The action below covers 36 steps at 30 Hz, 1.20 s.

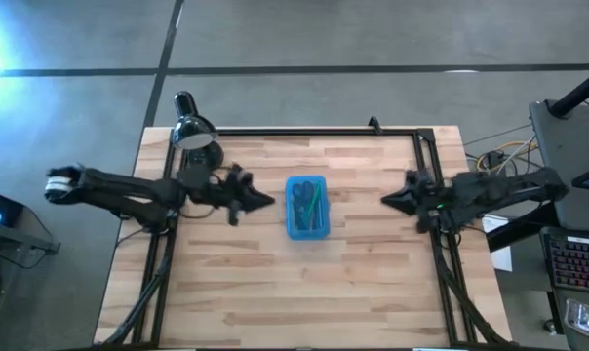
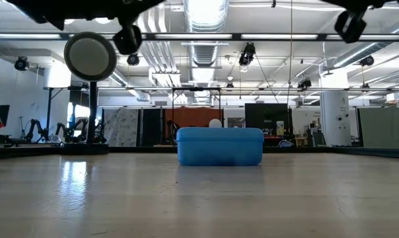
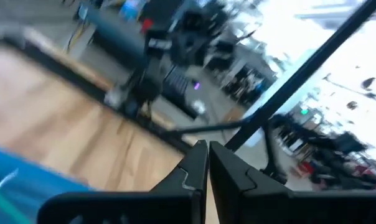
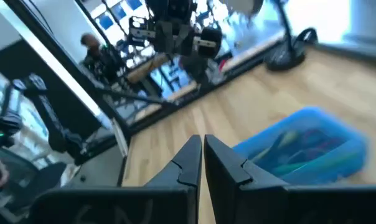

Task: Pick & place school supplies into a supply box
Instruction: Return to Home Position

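Note:
The blue translucent supply box (image 1: 307, 206) lies open-topped on the middle of the table, with green and dark pens and a pair of scissors (image 1: 309, 202) inside it. It also shows in the low view (image 2: 219, 146), at the edge of the left wrist view (image 3: 26, 183) and in the right wrist view (image 4: 303, 149). My left gripper (image 1: 267, 201) hovers to the box's left, shut and empty. My right gripper (image 1: 384, 201) hovers to the box's right, shut and empty. Both are raised above the table.
A black desk lamp (image 1: 192, 132) stands at the table's far left corner, behind my left arm; its round head (image 2: 90, 56) shows in the low view. A black frame (image 1: 314, 131) runs along the table's far edge and sides. Bare wood lies on the near half.

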### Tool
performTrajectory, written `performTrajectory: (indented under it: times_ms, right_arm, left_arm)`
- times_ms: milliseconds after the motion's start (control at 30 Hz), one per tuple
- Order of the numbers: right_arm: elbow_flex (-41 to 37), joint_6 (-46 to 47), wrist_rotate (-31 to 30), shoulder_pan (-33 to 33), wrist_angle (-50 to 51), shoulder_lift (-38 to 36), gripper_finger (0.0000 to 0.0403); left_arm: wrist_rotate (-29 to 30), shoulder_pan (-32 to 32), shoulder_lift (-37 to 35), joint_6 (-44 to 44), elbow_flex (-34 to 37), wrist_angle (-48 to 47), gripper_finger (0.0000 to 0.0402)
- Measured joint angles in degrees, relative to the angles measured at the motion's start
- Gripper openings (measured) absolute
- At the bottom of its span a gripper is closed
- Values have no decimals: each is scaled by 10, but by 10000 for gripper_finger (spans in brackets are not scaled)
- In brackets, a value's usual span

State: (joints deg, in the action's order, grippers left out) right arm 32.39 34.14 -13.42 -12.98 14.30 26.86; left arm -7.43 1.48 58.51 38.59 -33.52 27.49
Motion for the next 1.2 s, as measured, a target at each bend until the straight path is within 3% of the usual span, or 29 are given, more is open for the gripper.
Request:
performTrajectory:
  times_ms: [167,467,700,1067,1200]
  right_arm:
    - [6,-40,-25,0,112,-100,13]
    - [-51,-48,-151,0,161,-214,13]
    - [-63,-46,-152,0,200,-245,13]
    - [-70,-46,-149,0,199,-200,13]
    - [-78,-46,-147,0,201,-220,13]
  left_arm:
    - [-78,81,-115,-47,37,-58,0]
    - [-81,139,-288,-79,84,-266,0]
    - [-81,139,-334,-53,144,-271,0]
    - [-78,86,-412,-51,296,-273,0]
    - [-61,79,-436,-53,329,-243,0]
